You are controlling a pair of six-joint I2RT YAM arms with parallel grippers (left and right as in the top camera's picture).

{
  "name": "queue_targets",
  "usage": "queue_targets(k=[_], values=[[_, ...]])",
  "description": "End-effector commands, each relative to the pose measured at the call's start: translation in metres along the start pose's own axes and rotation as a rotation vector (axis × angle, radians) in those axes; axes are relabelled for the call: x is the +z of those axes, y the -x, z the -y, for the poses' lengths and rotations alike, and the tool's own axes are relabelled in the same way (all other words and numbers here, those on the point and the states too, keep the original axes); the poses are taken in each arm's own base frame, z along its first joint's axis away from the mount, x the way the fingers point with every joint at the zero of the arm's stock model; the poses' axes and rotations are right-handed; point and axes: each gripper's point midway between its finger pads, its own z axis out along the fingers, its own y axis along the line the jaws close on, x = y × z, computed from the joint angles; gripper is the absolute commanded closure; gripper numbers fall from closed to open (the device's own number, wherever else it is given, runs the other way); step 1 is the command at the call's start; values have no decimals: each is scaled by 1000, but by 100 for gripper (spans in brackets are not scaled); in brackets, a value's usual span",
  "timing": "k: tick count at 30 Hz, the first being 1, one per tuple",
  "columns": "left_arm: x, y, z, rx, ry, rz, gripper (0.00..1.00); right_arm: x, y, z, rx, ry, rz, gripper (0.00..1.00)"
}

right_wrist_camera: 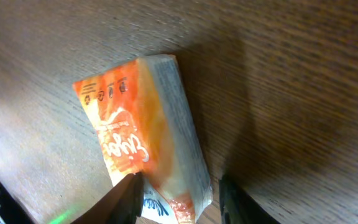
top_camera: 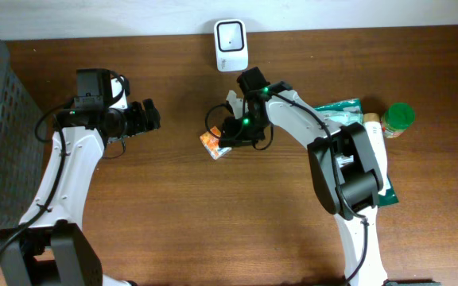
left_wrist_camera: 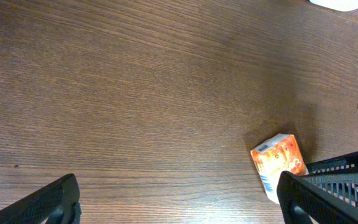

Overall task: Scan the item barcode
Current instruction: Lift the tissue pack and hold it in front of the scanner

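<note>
Right gripper's (right_wrist_camera: 179, 200) jaws straddle the orange packet (right_wrist_camera: 143, 127), hold uncertain, left gripper's (left_wrist_camera: 178, 198) gape empty; lifted loosely, it slips before the far scanner (top_camera: 231, 44).

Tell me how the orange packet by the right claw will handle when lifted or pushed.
The orange packet looks soft-wrapped with a layered edge, so it probably gives a little and is light. Lying flat on the table, it should slide rather than roll or tip. Its glossy wrap may slip in the right claw.
</note>
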Motion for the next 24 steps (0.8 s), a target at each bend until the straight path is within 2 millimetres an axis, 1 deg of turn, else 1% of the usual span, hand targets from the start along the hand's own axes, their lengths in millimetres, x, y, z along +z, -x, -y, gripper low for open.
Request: queue_targets(k=[1,2,3,5,7,9,11,12,14,16,18,20,24], values=[[-3,3,0,13,1,11,1,18,-16,6,64,-39,-51,70],[-3,3,0,13,1,11,1,24,-18,8,84,-42,-64,79],[-3,3,0,13,1,11,1,25,-19,9,89,-40,-68,84],[-3,3,0,13,1,11,1,22,-17,9,97,-27,-62,96],[-3,3,0,13,1,11,1,9,-11,3,96,30,-44,96],[-3,3,0,13,1,11,1,-21,-2,-20,25,187,-3,96],[-3,3,0,13,1,11,1,-50,3,-41,-27,307,36,96],[-3,3,0,13,1,11,1,-75,7,-54,-68,397,72,96],[-3,3,0,13,1,11,1,-113,11,-67,-113,509,130,96],[-3,3,0,13,1,11,1,-159,10,-84,-186,694,192,96],[-3,3,0,13,1,11,1,-189,8,-90,-208,830,220,96],[-3,3,0,13,1,11,1,-209,6,-93,-211,939,231,96],[-3,3,0,13,1,11,1,-225,11,-82,-156,934,250,96]])
